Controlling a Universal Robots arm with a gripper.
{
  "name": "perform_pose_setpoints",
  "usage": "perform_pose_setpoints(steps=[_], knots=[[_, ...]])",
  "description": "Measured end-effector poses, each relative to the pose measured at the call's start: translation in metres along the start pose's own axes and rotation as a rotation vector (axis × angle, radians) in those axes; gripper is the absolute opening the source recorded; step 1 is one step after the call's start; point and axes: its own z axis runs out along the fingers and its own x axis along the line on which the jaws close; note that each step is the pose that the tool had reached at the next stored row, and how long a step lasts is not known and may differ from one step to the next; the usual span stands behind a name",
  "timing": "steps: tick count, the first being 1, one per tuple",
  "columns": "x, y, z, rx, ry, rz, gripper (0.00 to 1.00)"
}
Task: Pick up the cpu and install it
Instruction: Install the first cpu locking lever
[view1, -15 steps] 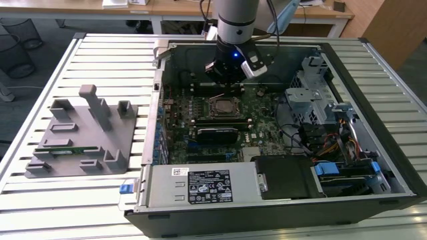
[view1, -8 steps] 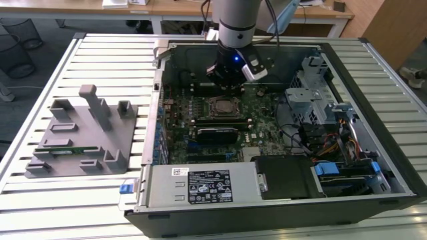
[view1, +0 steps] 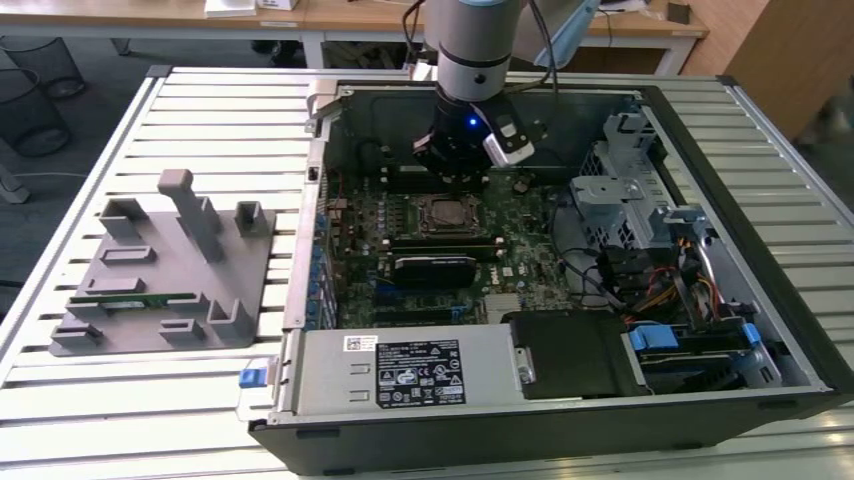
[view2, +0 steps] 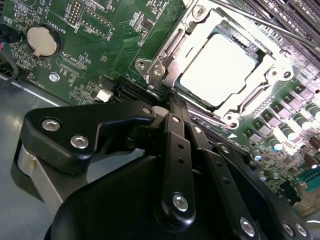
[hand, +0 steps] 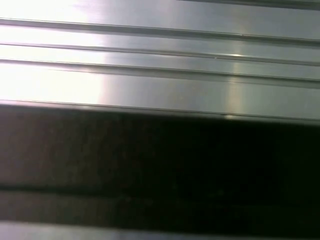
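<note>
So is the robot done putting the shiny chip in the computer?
Almost, it seems. The cpu already lies in its socket on the motherboard, inside the metal frame. The tool holds nothing and sits just beside that frame. Whether the frame is latched shut, I cannot tell.

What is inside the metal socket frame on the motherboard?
The cpu lies inside the socket frame, its pale silver top showing. Its underside and the socket contacts are covered.

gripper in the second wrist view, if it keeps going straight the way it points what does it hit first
Most likely the metal socket frame at its hinge end, with the cpu seated just beyond. The gripper tip sits close to that frame, though depth is hard to judge.
</note>
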Motion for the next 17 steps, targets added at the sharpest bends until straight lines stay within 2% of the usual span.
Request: perform_pose_setpoints(steps=[5,10,17], knots=[[-0.0003,0.0002,-0.0035,-0.0002,-0.0001,-0.001,0.11],[-0.0017,0.0000,-0.0018,0.0007,0.0009,-0.001,0.11],[-0.0036,-0.0013,0.0005,0.0091,0.0055,0.000,0.11]])
